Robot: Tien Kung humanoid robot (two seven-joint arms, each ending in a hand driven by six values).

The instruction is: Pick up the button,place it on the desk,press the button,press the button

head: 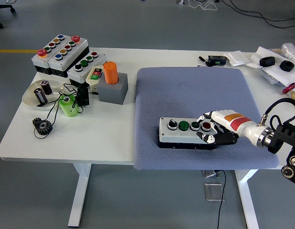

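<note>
Head view: the button box point(185, 131), a grey four-button unit on a black base, lies on the blue-grey mat point(195, 95) in the lower centre-right of the frame, its long side roughly parallel to the mat's near edge and just behind it. The right hand point(218, 127) comes in from the right edge and lies over the box's right end, fingers curled down onto the top by the red button point(205, 126) and around the end; whether it truly grips the box I cannot tell. The mat behind the box is bare up to its far edge. On the white table point(109, 138), the strip left of the mat is free at the bottom, while the upper left is crowded with other button boxes point(61, 52), an orange cylinder point(110, 72) and a black gear point(42, 126).
</note>
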